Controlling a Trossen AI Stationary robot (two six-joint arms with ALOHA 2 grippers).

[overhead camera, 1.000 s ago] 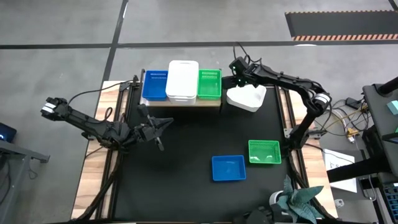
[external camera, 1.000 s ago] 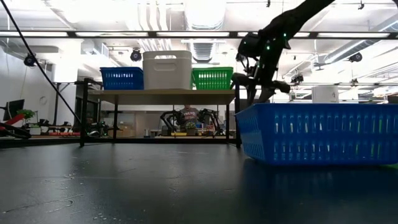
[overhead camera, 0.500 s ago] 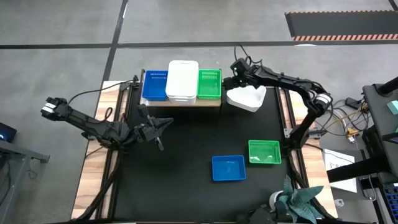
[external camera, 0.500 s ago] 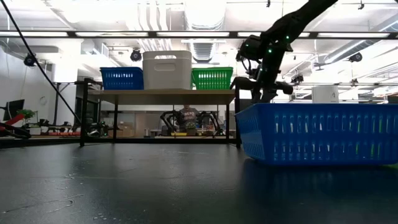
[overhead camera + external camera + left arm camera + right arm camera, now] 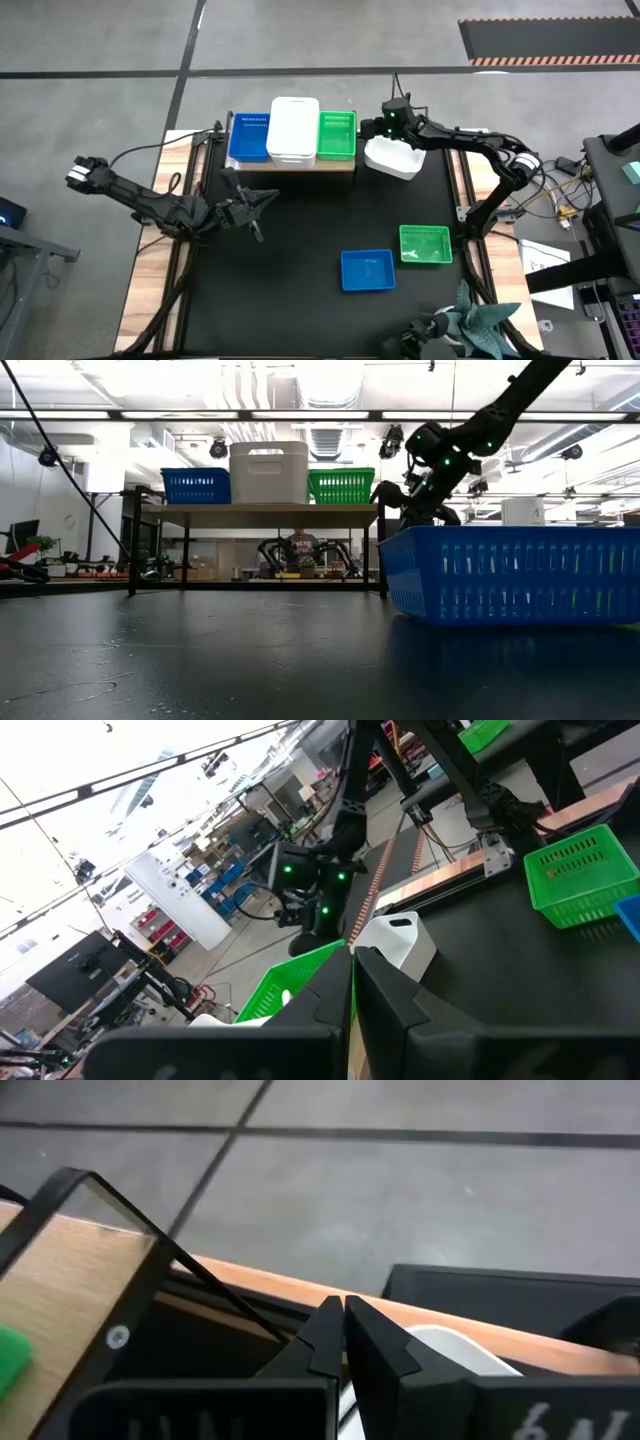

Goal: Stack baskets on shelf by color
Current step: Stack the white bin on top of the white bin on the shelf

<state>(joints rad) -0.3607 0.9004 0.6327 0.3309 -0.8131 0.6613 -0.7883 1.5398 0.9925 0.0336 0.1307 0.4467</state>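
Note:
The shelf [image 5: 300, 166] at the table's far edge carries a blue basket [image 5: 248, 138], a white basket [image 5: 294, 130] and a green basket [image 5: 337, 135]. Another white basket [image 5: 400, 160] rests on its base on the table, just right of the shelf. My right gripper [image 5: 376, 134] is at that basket's far left corner and shut on it. A green basket [image 5: 425, 244] and a blue basket [image 5: 367, 270] lie flat on the table toward its near right. My left gripper [image 5: 268, 200] hangs shut and empty above the table, in front of the shelf. My right gripper comes slanting down from the table's right at the white basket's rim [image 5: 430, 1338], near its far left corner. A white sliver shows between the closed fingers [image 5: 325, 1330]; the gripper itself hides the rest of the contact. The basket's base stays on the table.
In the low view the blue basket [image 5: 510, 572] stands close in front and hides the white basket on the table. Cables and equipment lie beyond the table's right edge [image 5: 560, 200]. Bare black tabletop [image 5: 280, 270] stretches across the near left.
My right gripper has sunk toward the white basket beside the shelf, tipped its fingers downward and shut on the basket's rim. The basket has stayed where it was.

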